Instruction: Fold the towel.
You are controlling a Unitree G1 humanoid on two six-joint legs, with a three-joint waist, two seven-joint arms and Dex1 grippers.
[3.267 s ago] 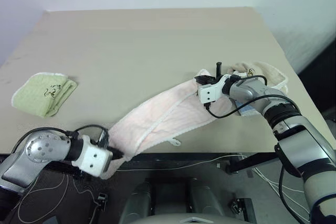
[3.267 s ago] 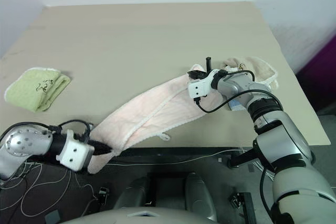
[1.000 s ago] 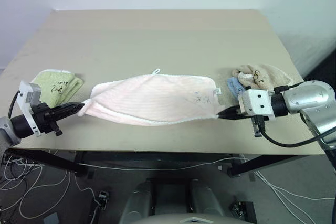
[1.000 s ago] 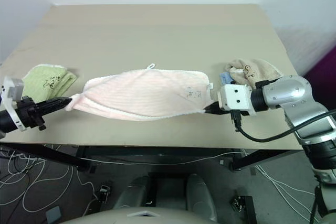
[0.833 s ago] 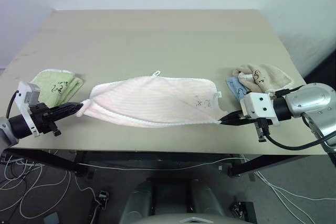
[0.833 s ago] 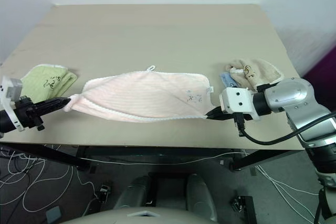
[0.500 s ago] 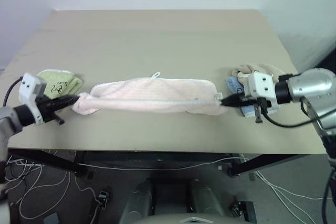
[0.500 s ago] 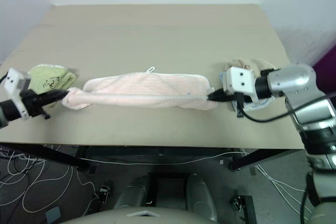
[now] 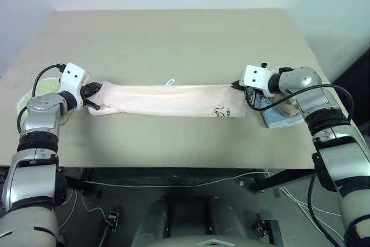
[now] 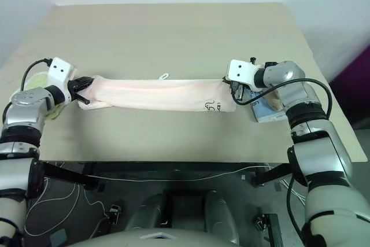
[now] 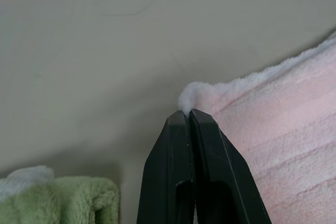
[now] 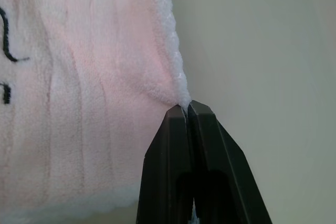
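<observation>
Stretching a pink towel across the table

Spanning the middle of the frame, the towel (image 9: 165, 99) lies as a long, narrow pale pink band on the beige table (image 9: 173, 39), pulled out between the two arms. At the left of the frame, the left gripper (image 9: 92, 91) pinches one end, its black fingers (image 11: 191, 145) pressed together on a small tuft of terry cloth. At the right, the right gripper (image 9: 238, 85) has its fingers likewise clamped on the towel's whitish hemmed corner. Dark embroidery (image 9: 220, 110) shows on the towel near its right end, and a small loop tag (image 9: 170, 82) pokes up from the upper edge near the middle. A light green towel (image 9: 40, 92) sits at the left edge of the frame, just behind the left gripper. A tan towel (image 9: 287, 106) and something blue (image 9: 272, 117) lie at the right, partly hidden under the right arm.
</observation>
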